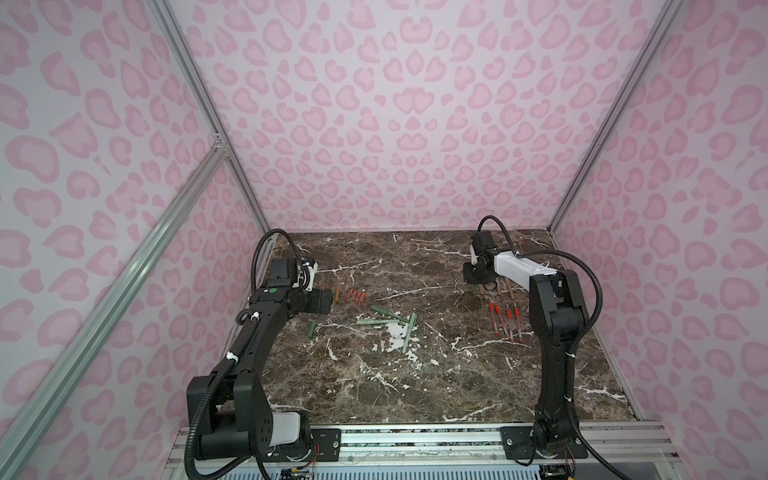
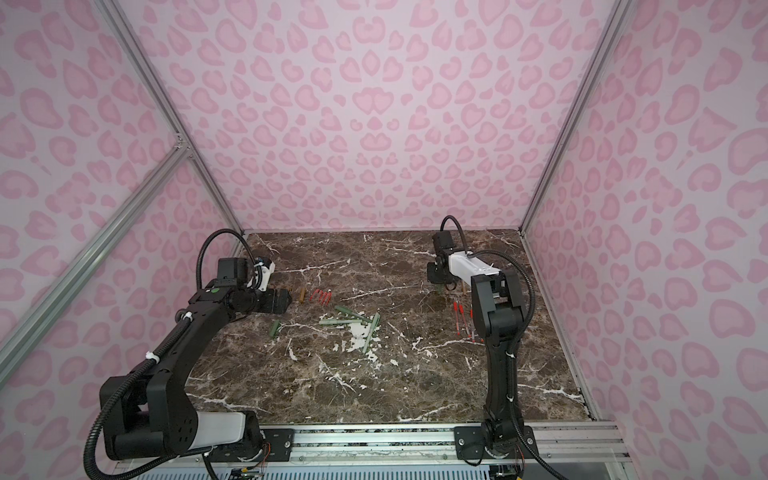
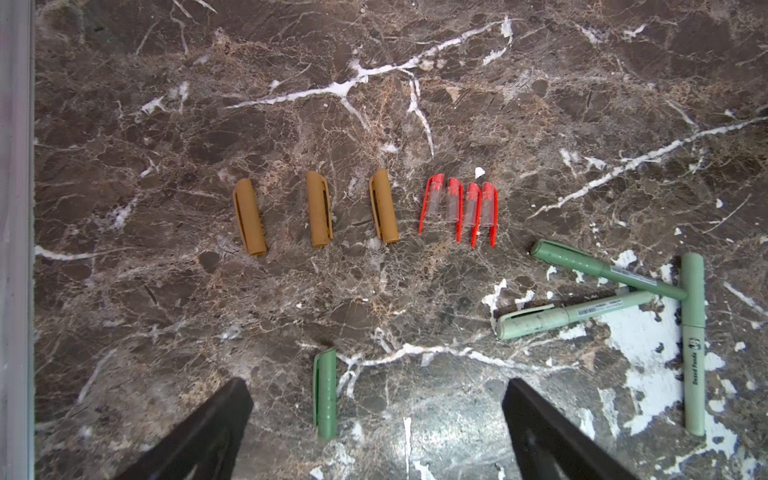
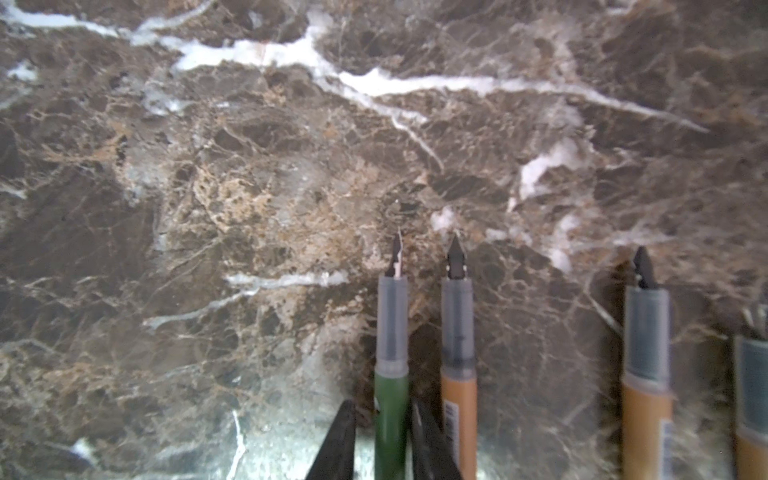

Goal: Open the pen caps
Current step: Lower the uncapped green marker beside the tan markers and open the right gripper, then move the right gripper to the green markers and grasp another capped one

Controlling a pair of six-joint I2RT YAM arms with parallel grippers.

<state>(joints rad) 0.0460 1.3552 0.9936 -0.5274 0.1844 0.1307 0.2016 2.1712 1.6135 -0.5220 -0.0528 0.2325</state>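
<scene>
- Standing wide open, the left jaws hold nothing. In the left wrist view a loose sage-green pen cap point(image 3: 325, 395) lies flat on the marble bench point(image 3: 415, 83) between them, nearer one jaw and touched by neither.
- The right jaws stand only narrowly apart, one on each side of a green pen body point(image 4: 390, 399) lying on the bench. A dark sliver shows between the barrel and one jaw, while the other jaw sits right at the barrel. The view is blurred, so I cannot tell whether they press on it.
- That green pen body is uncapped, its pointed dark nib bare. Just beside it lie three tan pen bodies point(image 4: 457, 395), also uncapped, with their nibs pointing the same way.
- Three tan-brown caps point(image 3: 319, 210) lie in a row, each apart from the next. Four red caps point(image 3: 457, 205) with clear sleeves lie close together just beside them.
- Three capped sage-green pens point(image 3: 573, 313) form a loose pile, their ends overlapping.
- One of these pens carries dark lettering along its barrel. The second word reads "Panda" and the first is too blurred to read. The other two bear barcode stickers with unreadable print.
- In a top view, four red pen bodies point(image 1: 505, 320) lie side by side near the right arm point(image 1: 552, 332).
</scene>
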